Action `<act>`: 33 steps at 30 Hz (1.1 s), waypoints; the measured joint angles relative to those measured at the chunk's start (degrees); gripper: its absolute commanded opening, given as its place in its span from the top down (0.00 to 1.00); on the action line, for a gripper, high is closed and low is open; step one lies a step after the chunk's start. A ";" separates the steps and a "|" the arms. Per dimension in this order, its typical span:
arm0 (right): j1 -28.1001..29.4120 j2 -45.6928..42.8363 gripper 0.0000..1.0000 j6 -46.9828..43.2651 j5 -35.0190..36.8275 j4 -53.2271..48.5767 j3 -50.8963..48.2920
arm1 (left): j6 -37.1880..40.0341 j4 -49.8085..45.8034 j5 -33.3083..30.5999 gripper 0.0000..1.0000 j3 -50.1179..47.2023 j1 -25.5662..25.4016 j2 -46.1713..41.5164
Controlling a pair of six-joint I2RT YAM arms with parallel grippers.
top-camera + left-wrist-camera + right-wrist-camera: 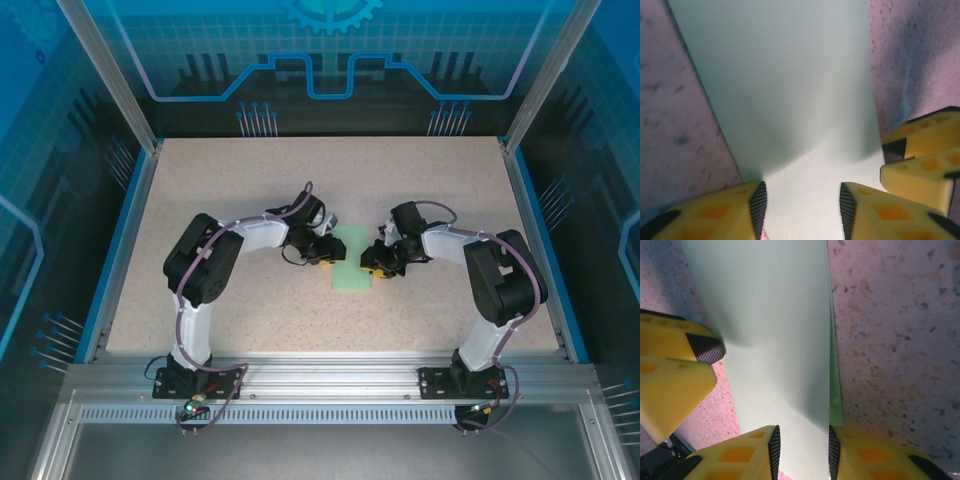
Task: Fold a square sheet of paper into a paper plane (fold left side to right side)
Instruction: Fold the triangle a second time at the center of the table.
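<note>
Square sheet of paper (352, 265) lies folded narrow between left gripper (802, 200) (jaws well apart) and right gripper (804, 445) (narrower gap), neither clamping it — flimsy, light, slidey stuff, so I'd pinch a long edge near a corner.

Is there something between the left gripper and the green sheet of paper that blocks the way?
Nothing visible does. The left gripper is right at the square sheet of paper, with the paper showing between its parted fingers. The fingers of the right gripper sit at the sheet's opposite edge, not in the way.
</note>
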 measured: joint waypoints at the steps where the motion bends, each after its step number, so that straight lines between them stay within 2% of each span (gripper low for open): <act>1: -0.17 0.00 0.67 0.15 -0.39 0.00 0.13 | 0.22 0.98 -0.46 0.44 -1.73 0.02 -1.70; 10: -1.46 0.13 0.67 1.25 -2.84 0.13 3.80 | 6.56 8.28 -6.29 0.30 -12.11 -0.98 -19.37; 13: -1.46 0.74 0.67 1.42 -3.45 0.02 5.44 | 9.77 8.83 -8.85 0.27 -15.54 -4.33 -24.87; 16: -1.46 1.22 0.67 1.46 -3.67 0.00 6.78 | 13.94 8.68 -12.52 0.24 -16.55 -10.25 -28.06; 21: -1.46 1.79 0.67 1.64 -3.87 -0.09 7.63 | 19.52 6.54 -18.32 0.23 -15.91 -17.68 -27.69; 25: -1.46 2.19 0.67 1.66 -3.85 -0.61 7.98 | 22.18 3.56 -22.93 0.22 -11.93 -22.03 -23.02; 33: -1.33 2.89 0.67 2.08 -3.82 -1.09 9.01 | 24.17 0.00 -31.63 0.21 -5.79 -26.45 -14.38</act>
